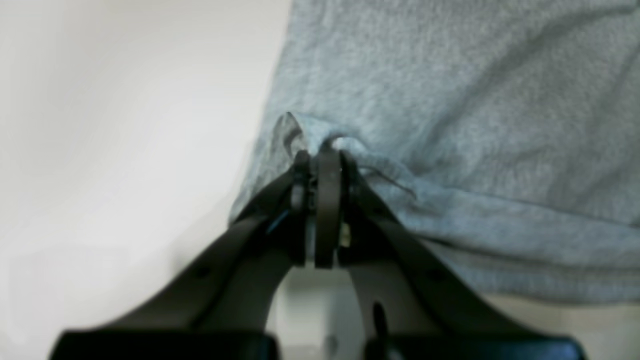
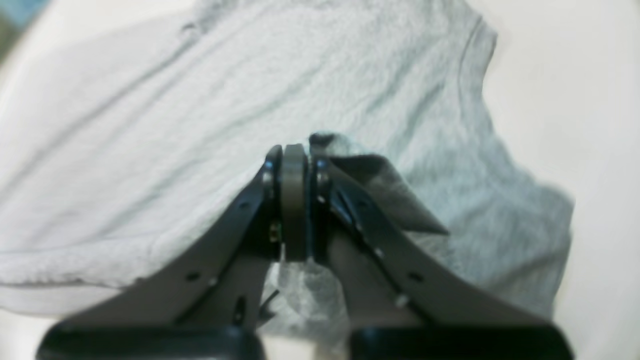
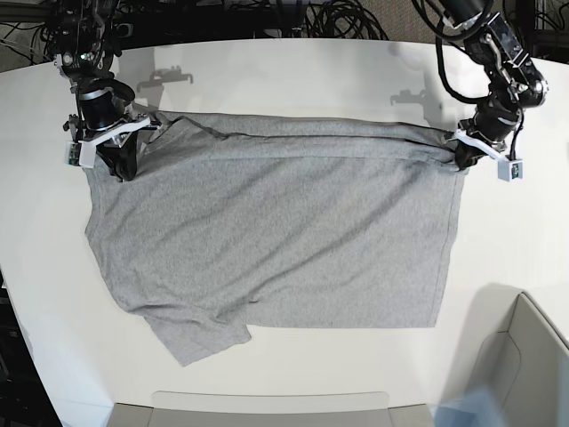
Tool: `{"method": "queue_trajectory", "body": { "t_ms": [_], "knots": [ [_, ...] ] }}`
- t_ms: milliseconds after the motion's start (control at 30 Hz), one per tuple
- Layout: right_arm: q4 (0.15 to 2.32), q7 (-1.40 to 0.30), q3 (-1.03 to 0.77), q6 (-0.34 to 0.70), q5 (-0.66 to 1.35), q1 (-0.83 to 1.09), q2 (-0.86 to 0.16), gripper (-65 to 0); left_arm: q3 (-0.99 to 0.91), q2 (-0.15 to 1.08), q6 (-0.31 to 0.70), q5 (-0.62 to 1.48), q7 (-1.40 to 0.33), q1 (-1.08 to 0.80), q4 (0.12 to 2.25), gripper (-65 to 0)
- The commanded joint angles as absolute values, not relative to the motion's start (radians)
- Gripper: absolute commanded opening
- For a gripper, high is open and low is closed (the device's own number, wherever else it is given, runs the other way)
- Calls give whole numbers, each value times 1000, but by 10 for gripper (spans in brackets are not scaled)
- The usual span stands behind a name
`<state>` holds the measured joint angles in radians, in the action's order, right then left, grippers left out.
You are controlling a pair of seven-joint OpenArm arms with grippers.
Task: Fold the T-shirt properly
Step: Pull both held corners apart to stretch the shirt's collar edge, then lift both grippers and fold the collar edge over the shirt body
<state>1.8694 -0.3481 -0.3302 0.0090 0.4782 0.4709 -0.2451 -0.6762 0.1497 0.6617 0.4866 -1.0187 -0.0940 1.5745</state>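
The light grey T-shirt [image 3: 267,240] lies spread on the white table [image 3: 293,71], plain side up, with a fold along its far edge. My left gripper [image 3: 460,160] is shut on the T-shirt's far left corner; the wrist view shows a pinch of the hem [image 1: 350,150] between the closed jaws [image 1: 320,155]. My right gripper [image 3: 122,167] is shut on the T-shirt's far right corner; its wrist view shows bunched cloth [image 2: 350,160] at the closed tips [image 2: 295,155]. A sleeve [image 3: 200,334] sticks out at the near left. No lettering shows.
A grey bin [image 3: 524,356] stands at the near right corner. A grey tray edge [image 3: 267,409] runs along the table's near side. Cables [image 3: 329,18] lie beyond the far edge.
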Motion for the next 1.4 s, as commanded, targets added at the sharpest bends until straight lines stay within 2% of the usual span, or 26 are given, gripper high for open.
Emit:
{"method": "queue_trajectory", "body": {
  "t_ms": [0, 333, 467, 567, 700, 800, 933, 1167, 1367],
  "knots": [
    [1871, -317, -335, 15, 455, 450, -254, -650, -677, 166, 665, 493, -993, -73, 1589, -650],
    [1701, -317, -328, 18, 394, 300, -263, -650, -674, 171, 664, 487, -997, 19, 1575, -650],
    [1630, -317, -329, 82, 377, 231, -263, -650, -639, 191, 662, 487, -997, 74, 1492, -650],
    [1595, -318, -329, 91, 280, 174, -252, -650, -588, 226, 661, 487, -993, 114, 1429, -650],
    [1537, -318, -329, 93, 193, 99, -231, -650, -582, 239, 605, 487, -990, 157, 1372, -650],
    [1489, -318, -329, 101, 173, 53, -229, -650, -576, 248, 601, 487, -958, 180, 1340, -650],
    [1448, -318, -329, 162, 168, -2, -226, -650, -575, 262, 599, 487, -946, 214, 1302, -650],
    [1351, -318, -318, 173, 74, -117, -225, -650, -496, 294, 599, 487, -888, 249, 1191, -650],
    [1328, -318, -274, 173, 50, -137, -225, -647, -490, 303, 599, 487, -883, 245, 1190, -650]
  ]
}}
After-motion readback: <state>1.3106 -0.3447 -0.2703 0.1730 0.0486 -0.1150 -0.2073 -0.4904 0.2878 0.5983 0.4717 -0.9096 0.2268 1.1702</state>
